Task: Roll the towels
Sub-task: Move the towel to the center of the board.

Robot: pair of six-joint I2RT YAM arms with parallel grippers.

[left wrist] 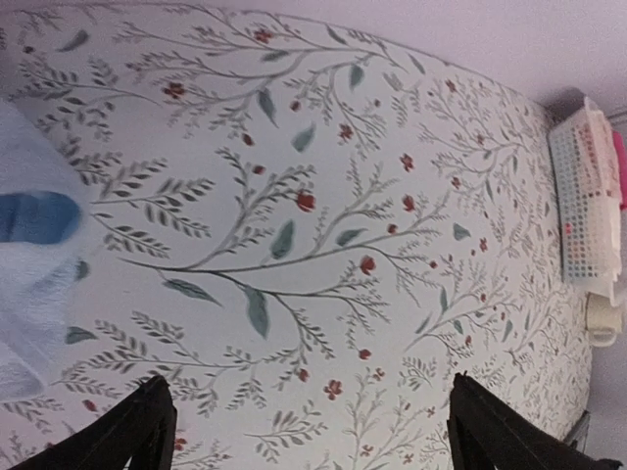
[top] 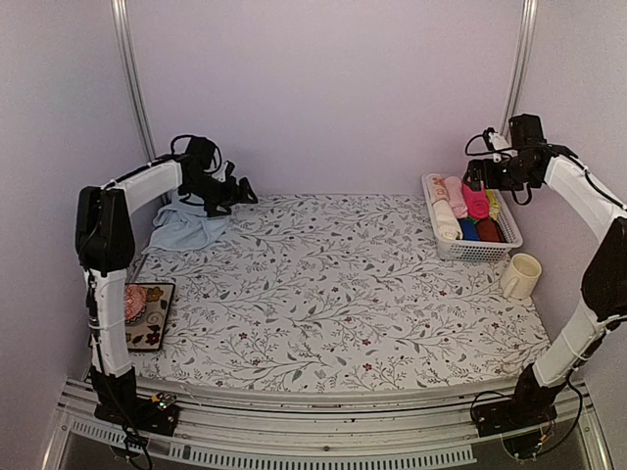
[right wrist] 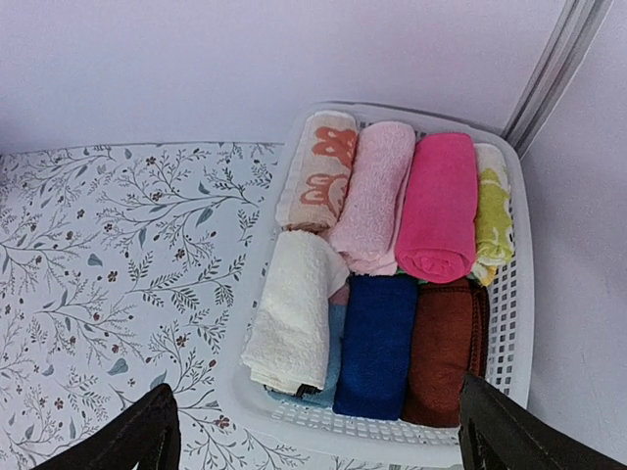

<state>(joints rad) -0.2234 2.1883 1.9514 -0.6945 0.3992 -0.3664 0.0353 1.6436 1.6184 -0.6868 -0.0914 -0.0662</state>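
A light blue towel [top: 181, 227] lies crumpled on the floral tablecloth at the back left; its edge shows at the left of the left wrist view [left wrist: 29, 284]. A cream towel [right wrist: 294, 313] lies rolled in the white basket [right wrist: 392, 431] at the back right, with a bit of pale blue cloth under it. It also shows in the top view [top: 446, 217]. My left gripper [top: 235, 191] hovers open and empty just right of the blue towel, with only tablecloth between its fingertips [left wrist: 313, 431]. My right gripper [top: 477, 176] hangs open and empty above the basket [right wrist: 318, 431].
The basket [top: 477, 252] also holds pale pink, hot-pink, dark blue, maroon and yellow-green rolled cloths. A cream mug [top: 520, 275] stands in front of it. A small patterned tray [top: 157, 333] with a pink knitted lump sits at the front left. Walls enclose the table.
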